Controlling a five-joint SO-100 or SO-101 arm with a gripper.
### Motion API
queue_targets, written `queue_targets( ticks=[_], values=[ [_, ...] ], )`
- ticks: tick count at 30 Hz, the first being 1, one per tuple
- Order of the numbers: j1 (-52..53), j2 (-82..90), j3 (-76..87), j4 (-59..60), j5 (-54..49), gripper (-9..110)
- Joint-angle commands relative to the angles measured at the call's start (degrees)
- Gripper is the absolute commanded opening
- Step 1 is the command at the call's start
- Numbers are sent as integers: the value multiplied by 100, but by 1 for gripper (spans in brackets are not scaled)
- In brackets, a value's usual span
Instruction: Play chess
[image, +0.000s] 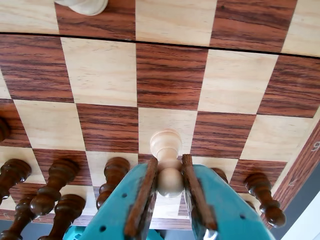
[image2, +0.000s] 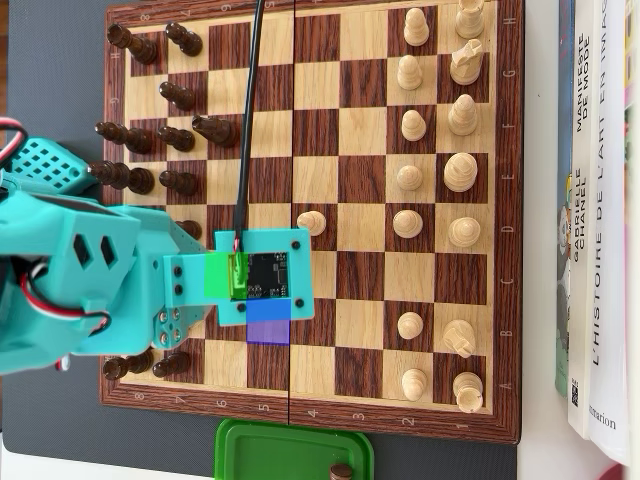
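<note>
In the wrist view my teal gripper (image: 169, 161) is shut on the round head of a light wooden pawn (image: 165, 142), its brown pads pressing both sides. The pawn's base hangs over a light square of the chessboard (image: 170, 75); I cannot tell whether it touches. Dark pieces (image: 114, 174) stand in rows just behind and beside the jaws. In the overhead view the arm (image2: 80, 280) reaches in from the left, and the wrist camera board (image2: 265, 275) hides the jaws and the held pawn. Another light pawn (image2: 312, 222) stands just beyond it.
Light pieces (image2: 460, 172) fill the right side of the chessboard (image2: 318, 400) in the overhead view, dark pieces (image2: 150, 135) the left. A green container (image2: 290, 450) holding a dark piece (image2: 342, 470) sits below the board. Books (image2: 600, 220) lie along the right. A black cable (image2: 248, 110) crosses the board.
</note>
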Motion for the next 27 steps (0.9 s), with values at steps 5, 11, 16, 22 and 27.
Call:
queue_targets(
  ticks=[5, 11, 16, 22, 27],
  values=[
    [-53, 176, 70, -149, 35, 5],
    [-79, 114, 123, -193, 26, 5],
    [-62, 114, 123, -202, 18, 5],
    [-44, 97, 132, -202, 18, 5],
    [-70, -123, 220, -404, 18, 5]
  ],
)
